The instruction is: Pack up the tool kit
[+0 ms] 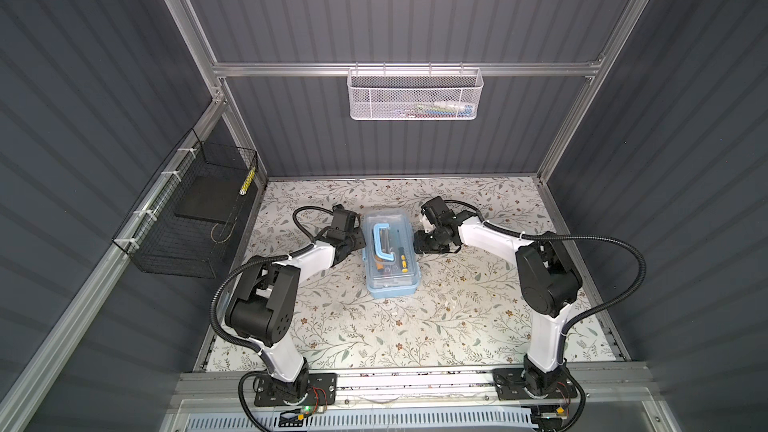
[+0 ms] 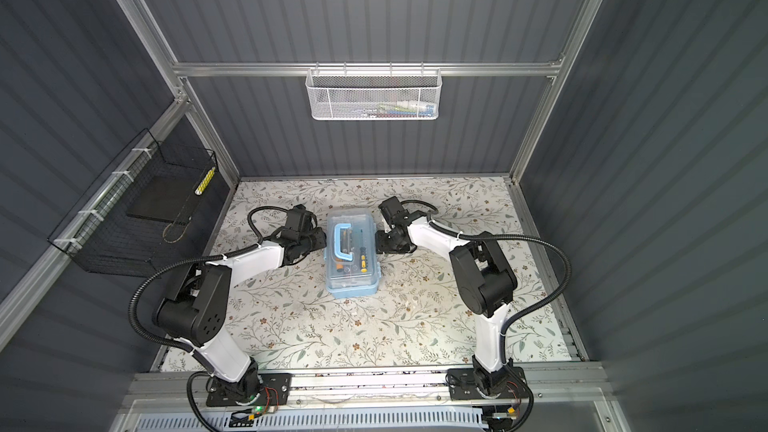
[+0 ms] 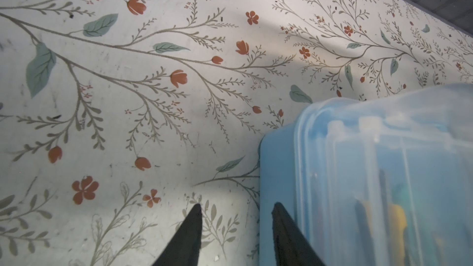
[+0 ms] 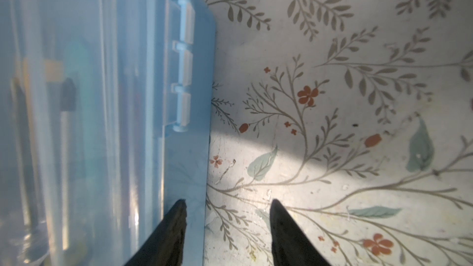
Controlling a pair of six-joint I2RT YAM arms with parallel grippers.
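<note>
a: anything readable on the tool box [image 1: 390, 261]?
b: no. it is light blue with a clear lid, and any print on the tools inside is too blurred to read in either wrist view.
a: where does it sit?
b: on the floral table [image 1: 457, 309], about midway between the two arms in both top views, lid shut and base down.
a: and its long axis?
b: it runs from the back wall toward the arm bases, turned a little so the near end lies slightly to the right. the blue c-shaped handle [image 1: 383, 243] lies flat on the lid along that axis, its open side facing the right arm.
a: what shows through the lid?
b: yellow-black screwdrivers [image 1: 402, 263] in the near half.
a: the left gripper [image 3: 235, 205]?
b: low at the box's left long side. its jaws are parted, one tip over the blue base edge and the other over bare table. they clamp nothing.
a: the right gripper [image 4: 227, 200]?
b: at the opposite long side, by a row of pale hinge pieces [image 4: 185, 65]. jaws parted, one tip over the box edge, one over the table, nothing gripped.
a: anything else around?
b: a white mesh basket [image 1: 413, 95] hangs on the back rail and a black wire basket [image 1: 187, 222] on the left wall, both well apart from the box.
</note>
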